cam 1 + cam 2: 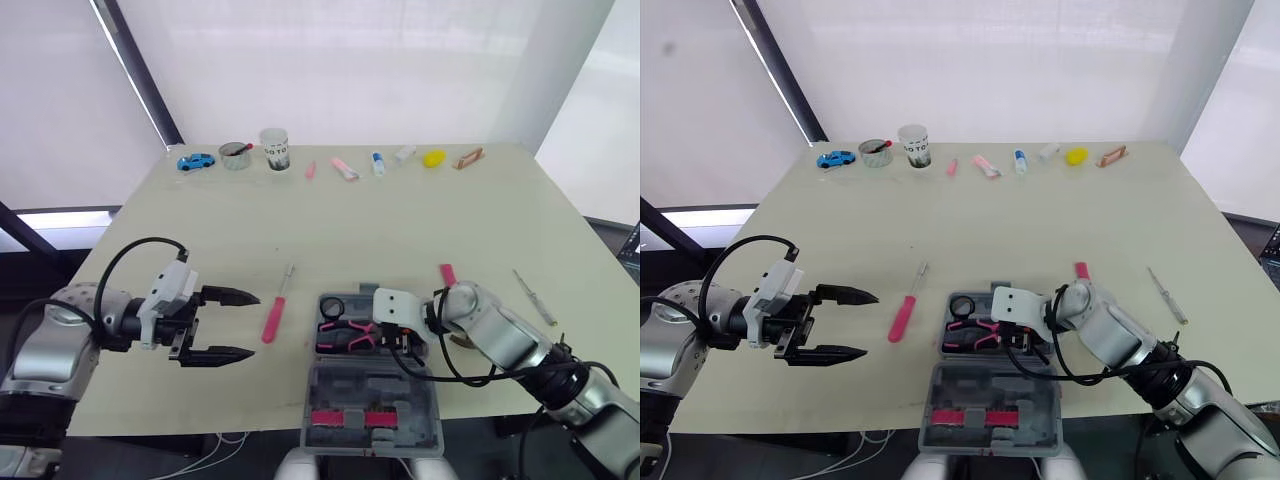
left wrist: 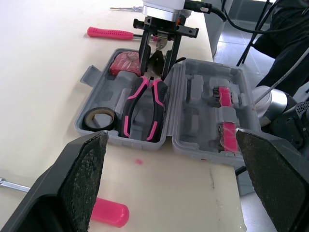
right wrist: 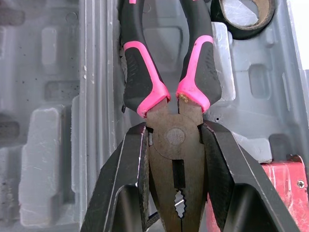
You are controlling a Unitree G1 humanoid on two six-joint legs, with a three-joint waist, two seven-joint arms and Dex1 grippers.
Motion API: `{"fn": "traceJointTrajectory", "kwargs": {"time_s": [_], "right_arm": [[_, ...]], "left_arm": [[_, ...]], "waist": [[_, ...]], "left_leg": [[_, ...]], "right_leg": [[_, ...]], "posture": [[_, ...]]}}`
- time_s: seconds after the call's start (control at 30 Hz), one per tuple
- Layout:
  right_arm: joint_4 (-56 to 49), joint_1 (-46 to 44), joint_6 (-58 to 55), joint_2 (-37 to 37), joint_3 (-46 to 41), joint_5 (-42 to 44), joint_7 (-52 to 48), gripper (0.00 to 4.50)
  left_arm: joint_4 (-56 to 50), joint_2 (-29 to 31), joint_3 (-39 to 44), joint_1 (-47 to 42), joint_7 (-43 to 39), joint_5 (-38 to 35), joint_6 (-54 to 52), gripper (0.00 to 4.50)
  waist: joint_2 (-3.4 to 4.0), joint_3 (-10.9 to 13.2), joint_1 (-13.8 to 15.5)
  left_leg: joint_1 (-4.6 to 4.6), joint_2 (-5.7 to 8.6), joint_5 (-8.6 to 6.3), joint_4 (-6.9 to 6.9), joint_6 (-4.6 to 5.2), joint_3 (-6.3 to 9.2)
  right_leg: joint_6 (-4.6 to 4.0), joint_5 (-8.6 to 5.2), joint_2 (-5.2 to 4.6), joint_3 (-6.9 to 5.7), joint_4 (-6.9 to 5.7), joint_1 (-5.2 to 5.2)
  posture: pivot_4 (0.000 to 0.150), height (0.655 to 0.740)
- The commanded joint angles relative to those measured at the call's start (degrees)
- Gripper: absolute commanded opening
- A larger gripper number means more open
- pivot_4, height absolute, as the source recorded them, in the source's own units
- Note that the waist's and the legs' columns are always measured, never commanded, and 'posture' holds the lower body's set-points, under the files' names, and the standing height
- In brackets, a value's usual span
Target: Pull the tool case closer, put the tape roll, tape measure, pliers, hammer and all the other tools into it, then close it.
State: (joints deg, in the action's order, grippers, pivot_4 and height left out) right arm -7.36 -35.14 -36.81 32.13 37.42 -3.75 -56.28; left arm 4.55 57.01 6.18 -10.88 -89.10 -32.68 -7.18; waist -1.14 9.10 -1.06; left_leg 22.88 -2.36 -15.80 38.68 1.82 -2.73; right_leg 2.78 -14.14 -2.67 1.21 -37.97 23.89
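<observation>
The tool case [image 1: 372, 415] lies open at the near edge of the desk [image 1: 400, 220], its lid half toward the robot and seemingly jutting past that edge. In the tray half, the tape roll [image 2: 100, 117] sits in the left corner and the pliers [image 3: 166, 72] lie beside it, handles pointing toward the desk's left edge. The right gripper [image 2: 155, 67] is clamped on the pliers' head, one finger on each side. A red thing [image 2: 126, 63], probably the tape measure, sits just beside that head. The left gripper [image 1: 245, 324] hovers with its fingers wide apart near the front left of the desk, beside a pink-handled screwdriver [image 1: 275, 312] lying outside the case. A slim screwdriver [image 1: 535, 297] toward the right edge and a pink handle [image 1: 447, 272] behind the right arm are also outside.

The pliers may not be seated in their moulded slot. If they are let go askew, they could ride up on the red thing and keep the lid from shutting. Pressing on the overhanging lid could tip the case off the desk
</observation>
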Motion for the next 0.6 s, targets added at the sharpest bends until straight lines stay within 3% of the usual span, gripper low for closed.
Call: {"fn": "traceJointTrajectory", "kwargs": {"time_s": [0.03,0.17,0.23,0.43,0.53,0.6], "right_arm": [[-0.2,0.6,1.6,0.1,-1.2,-0.8,0.0,2.36],[-1.2,1.6,2.5,0.7,-3.1,-0.5,0.3,3.95],[-2.3,2.1,2.3,1.2,-4.8,0.5,0.1,4.37],[-3.1,5.0,5.5,-1.6,-12.9,6.7,1.1,4.37],[-1.4,6.4,9.8,-4.3,-15.5,9.2,1.4,3.55],[0.1,7.0,12.2,-5.3,-15.6,9.1,1.7,2.61]], "left_arm": [[-0.9,0.4,0.5,0.2,-3.4,-0.3,0.5,4.50],[-1.3,0.1,0.4,0.4,-3.3,-0.4,0.4,4.50],[-1.4,0.0,0.4,0.5,-3.3,-0.4,0.4,4.50],[-1.3,-0.6,0.1,0.3,-3.0,-0.1,0.7,4.50],[-1.2,-1.2,-0.2,-0.1,-2.8,0.0,0.8,4.50],[-1.0,-1.5,-0.3,-0.4,-2.8,0.2,0.9,4.50]], "waist": [[0.00,0.0,0.1],[0.00,0.0,0.2],[0.00,0.0,0.3],[-0.02,0.0,0.2],[-0.01,0.0,0.2],[-0.02,0.0,0.2]], "left_leg": [[0.00,0.00,0.00,0.00,0.00,0.00],[0.01,0.01,0.00,0.00,0.00,0.00],[0.02,0.01,0.00,0.00,0.00,0.00],[0.04,0.02,0.00,0.01,0.00,-0.01],[0.02,0.01,0.00,0.00,0.00,-0.01],[0.02,0.01,0.00,0.00,0.00,-0.01]], "right_leg": [[0.00,0.00,0.00,0.00,0.00,0.00],[0.01,0.00,-0.02,0.01,0.03,-0.01],[0.01,0.00,-0.03,0.02,0.05,-0.01],[0.01,0.00,-0.03,-0.02,0.04,-0.02],[0.01,0.00,-0.01,-0.01,0.01,-0.02],[0.00,0.00,-0.01,-0.03,0.01,-0.03]], "posture": [[0.150,0.7400],[0.150,0.7400],[0.150,0.7400],[0.150,0.7400],[0.150,0.7400],[0.150,0.7400]]}}
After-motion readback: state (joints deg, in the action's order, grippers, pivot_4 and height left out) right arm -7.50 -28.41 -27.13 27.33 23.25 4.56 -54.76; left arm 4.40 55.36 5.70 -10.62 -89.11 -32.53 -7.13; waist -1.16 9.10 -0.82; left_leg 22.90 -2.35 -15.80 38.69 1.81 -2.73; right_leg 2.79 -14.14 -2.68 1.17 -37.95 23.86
